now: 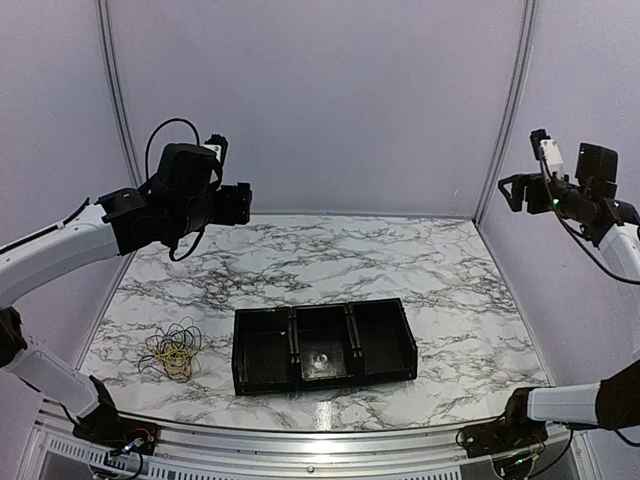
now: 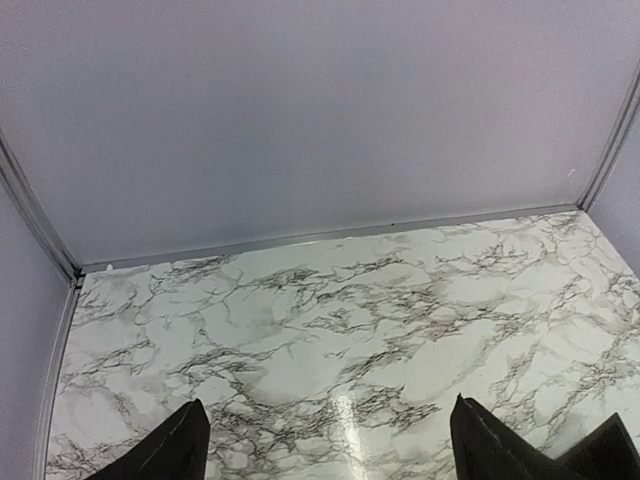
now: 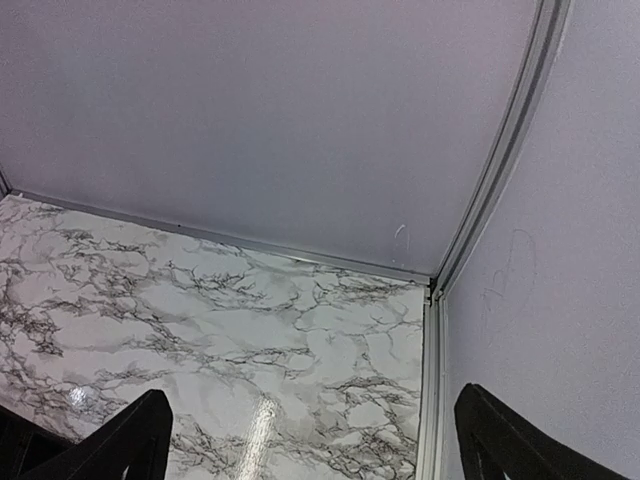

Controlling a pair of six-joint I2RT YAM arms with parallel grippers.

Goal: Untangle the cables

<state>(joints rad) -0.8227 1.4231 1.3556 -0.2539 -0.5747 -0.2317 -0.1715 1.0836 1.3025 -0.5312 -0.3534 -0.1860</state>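
Though tangled, cables (image 1: 172, 352) near left table (image 1: 420, 262) edge.

So the table (image 1: 400, 260) is a white marble-look top with grey-black veining, pretty glossy, and you can see a streak of light glare on it near the front edge. Only two things are sitting on it. Near the front left corner there's the cables (image 1: 172, 352), a small messy heap of thin yellow, blue and dark loops all lying over each other, flat on the surface. To the right of that, around the middle of the front edge, is a black tray (image 1: 330, 381) with three compartments side by side. There's bare marble between the two, not touching. The wrist views just show more bare marble at the back.
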